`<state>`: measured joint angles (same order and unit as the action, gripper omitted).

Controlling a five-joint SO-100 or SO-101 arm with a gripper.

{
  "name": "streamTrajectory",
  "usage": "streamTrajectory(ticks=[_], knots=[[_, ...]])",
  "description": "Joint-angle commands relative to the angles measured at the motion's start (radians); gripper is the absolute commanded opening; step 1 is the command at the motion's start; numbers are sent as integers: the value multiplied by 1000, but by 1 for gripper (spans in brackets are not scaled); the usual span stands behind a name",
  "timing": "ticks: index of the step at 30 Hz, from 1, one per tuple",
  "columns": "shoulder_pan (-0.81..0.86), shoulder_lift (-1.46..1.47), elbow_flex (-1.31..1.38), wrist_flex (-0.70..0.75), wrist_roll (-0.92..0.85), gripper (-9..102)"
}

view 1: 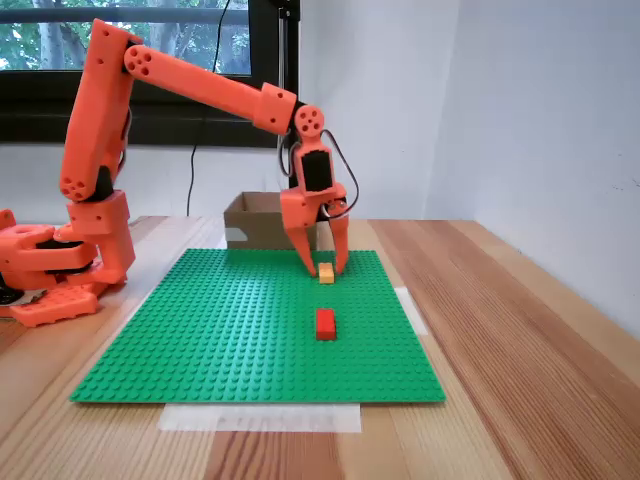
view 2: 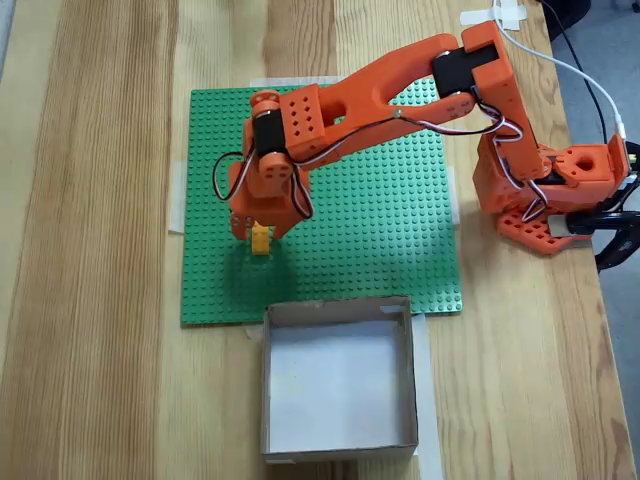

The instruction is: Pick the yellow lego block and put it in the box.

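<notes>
The yellow lego block (view 1: 326,271) sits on the green baseplate (view 1: 230,330), a little right of the frame's centre in a fixed view, at the far part of the plate. In the downward-looking fixed view the same block (view 2: 261,239) lies left of centre, near the plate's (view 2: 380,250) left edge. The gripper (view 1: 328,264) points down right over it, its two orange fingers parted and standing on either side of the block, tips at about the block's height; whether they touch the block cannot be told. From above, the gripper (view 2: 258,234) covers the block's upper end, and the yellow shows just below the fingertips.

The red brick (view 1: 325,323) lies nearer the camera, apart from the yellow one, at mid-frame. The box (view 1: 262,222) stands behind the gripper, at the plate's far edge; from above the box (view 2: 267,400) fills the lower centre, open, beside the plate's lower edge. The arm's base (view 1: 60,270) stands at the left of the frame.
</notes>
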<state>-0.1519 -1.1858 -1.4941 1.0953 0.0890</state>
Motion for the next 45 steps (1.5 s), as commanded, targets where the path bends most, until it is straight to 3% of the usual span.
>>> streamTrajectory(ticks=[1,45], knots=[[2,-5,40,-6,-5,14],[18,-43,-5,-25,-32,2]])
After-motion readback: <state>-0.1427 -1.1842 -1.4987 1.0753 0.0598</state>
